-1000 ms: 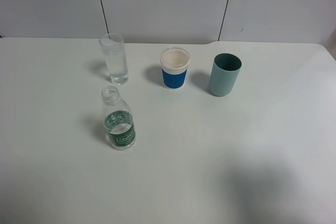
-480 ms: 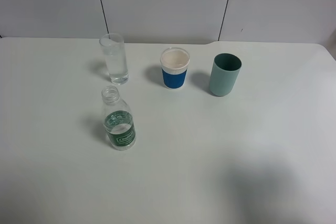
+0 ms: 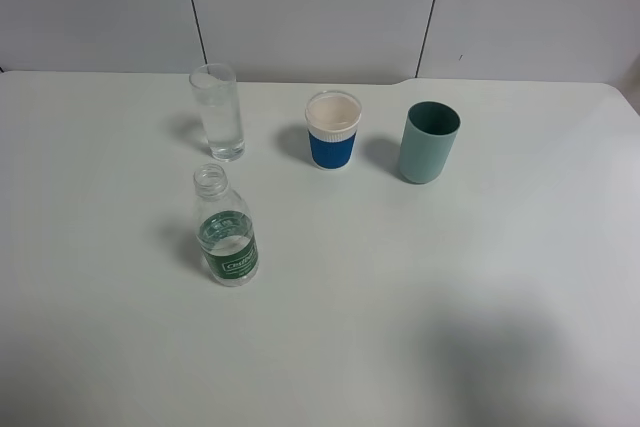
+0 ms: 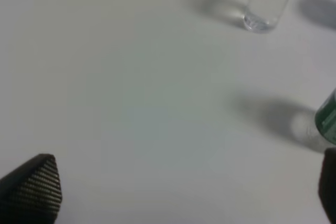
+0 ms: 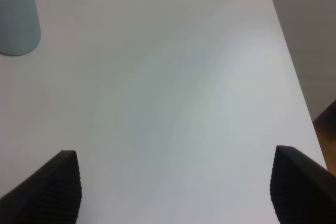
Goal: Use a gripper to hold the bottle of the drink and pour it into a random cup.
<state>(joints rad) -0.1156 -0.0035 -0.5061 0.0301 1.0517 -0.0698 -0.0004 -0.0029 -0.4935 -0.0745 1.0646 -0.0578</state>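
Observation:
The bottle of the drink (image 3: 227, 232) stands upright on the white table, capless, with a green label and clear liquid in its lower half. Behind it stands the cup (image 3: 218, 112), a tall clear glass. Neither gripper shows in the exterior high view. In the left wrist view, my left gripper (image 4: 181, 187) hangs open and empty over bare table, with the bottle's green label (image 4: 328, 116) at the frame's edge and the glass cup (image 4: 266, 1) further off. My right gripper (image 5: 176, 184) is also open and empty, away from the bottle.
A blue-and-white cup (image 3: 333, 130) and a teal-green cup (image 3: 430, 142) stand in a row to the right of the glass. The teal-green cup (image 5: 18, 19) also shows in the right wrist view, as does the table's right edge (image 5: 294, 77).

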